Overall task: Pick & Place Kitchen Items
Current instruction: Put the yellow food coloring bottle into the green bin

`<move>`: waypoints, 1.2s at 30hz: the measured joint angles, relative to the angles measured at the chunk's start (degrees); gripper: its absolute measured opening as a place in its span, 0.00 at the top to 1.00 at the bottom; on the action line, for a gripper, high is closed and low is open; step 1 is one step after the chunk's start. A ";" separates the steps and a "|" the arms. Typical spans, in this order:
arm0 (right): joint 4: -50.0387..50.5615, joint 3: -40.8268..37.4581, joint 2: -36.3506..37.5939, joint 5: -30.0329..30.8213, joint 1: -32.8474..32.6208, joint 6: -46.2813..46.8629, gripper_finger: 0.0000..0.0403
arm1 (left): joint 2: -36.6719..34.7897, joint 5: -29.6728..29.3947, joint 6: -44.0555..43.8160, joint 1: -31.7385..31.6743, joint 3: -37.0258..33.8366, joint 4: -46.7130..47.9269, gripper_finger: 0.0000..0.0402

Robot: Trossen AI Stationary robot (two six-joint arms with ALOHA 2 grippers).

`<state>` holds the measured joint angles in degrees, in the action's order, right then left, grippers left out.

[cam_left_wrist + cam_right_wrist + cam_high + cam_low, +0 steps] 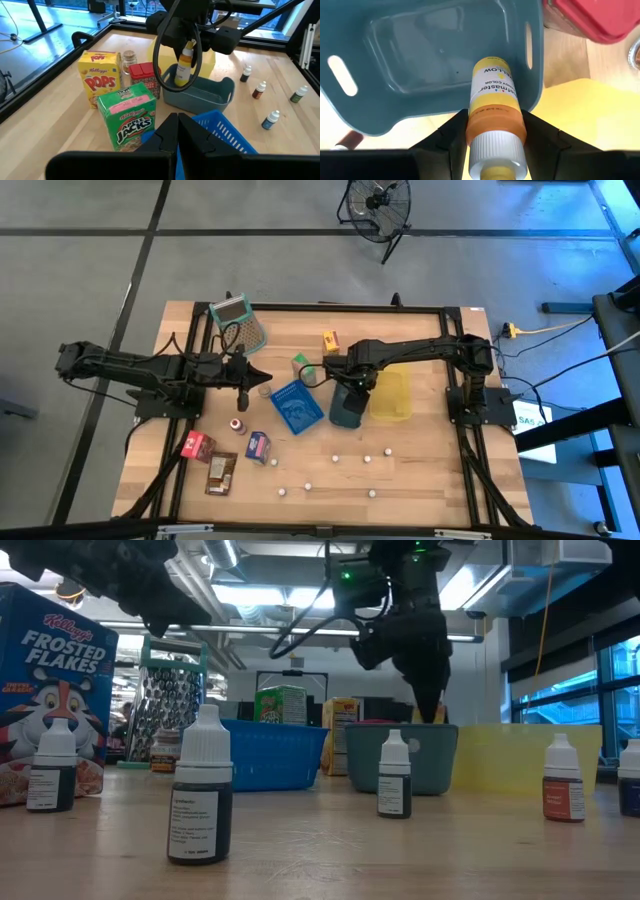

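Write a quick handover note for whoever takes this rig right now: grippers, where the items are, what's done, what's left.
Right gripper: shut on the small yellow food-colouring bottle, held over the empty teal plastic bin.
Left gripper: shut, empty, beside the blue mesh basket.
Done: nothing visibly binned.
Left: release the bottle; small white-capped bottles stand scattered at the table's front; green Apple Jacks box, yellow Corn Pops box and red box stand behind the bins.
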<state>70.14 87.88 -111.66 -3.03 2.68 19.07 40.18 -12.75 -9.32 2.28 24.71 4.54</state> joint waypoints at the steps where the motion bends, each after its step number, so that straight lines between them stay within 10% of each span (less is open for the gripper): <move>1: -0.24 0.00 0.00 -0.02 0.02 0.00 0.61 | 0.00 -0.02 0.00 0.00 0.00 0.00 0.99; 36: -2.32 0.02 -1.69 -3.21 1.75 0.00 0.55 | 0.00 -0.02 0.01 0.00 0.00 0.44 0.99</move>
<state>67.81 87.90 -113.34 -6.24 4.43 19.07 40.18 -12.78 -9.31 2.28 24.71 4.98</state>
